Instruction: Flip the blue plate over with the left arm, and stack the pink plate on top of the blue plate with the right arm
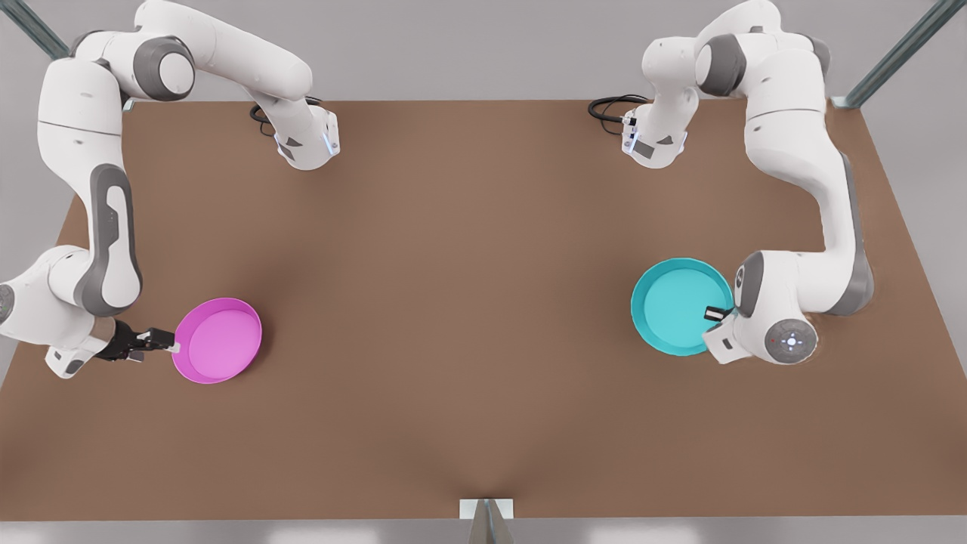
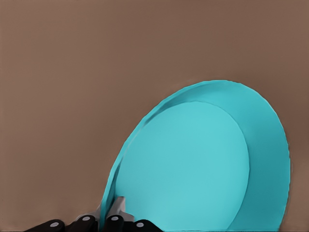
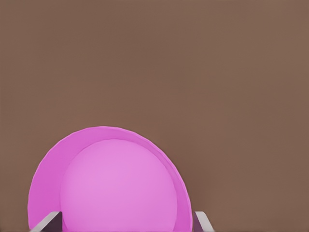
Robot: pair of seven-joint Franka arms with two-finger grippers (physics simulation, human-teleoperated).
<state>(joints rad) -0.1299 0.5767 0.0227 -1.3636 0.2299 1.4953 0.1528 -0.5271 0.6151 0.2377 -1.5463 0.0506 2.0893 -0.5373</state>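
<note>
On the front view's right, the round, shallow turquoise plate (image 1: 675, 304) sits on the brown desk (image 1: 468, 302) with its rim side up, and it appears tipped, one edge lifted. The left arm's black two-finger gripper (image 1: 719, 313) is at that plate's edge nearest the arm. In the left wrist view its jaws are clenched on the turquoise rim (image 2: 112, 193), one finger (image 2: 119, 209) inside the wall and one outside.

On the front view's left, the round, shallow magenta-pink plate (image 1: 217, 340) lies flat on the desk, rim up, well apart from the turquoise one. The right arm's black gripper (image 1: 168, 341) is level with its rim on the arm's side. In the right wrist view the two fingers (image 3: 48, 221) stand spread wide to either side of the pink dish (image 3: 108, 186), so the jaws are released and grasp nothing.

Both plates look stiff, thin-walled and light, with smooth surfaces that would likely slip in a loose pinch. The low upright rim is the only real handhold, so a firm pinch across the wall suits best. Turning the turquoise plate over on a single edge grip risks it swinging or sliding out.
</note>
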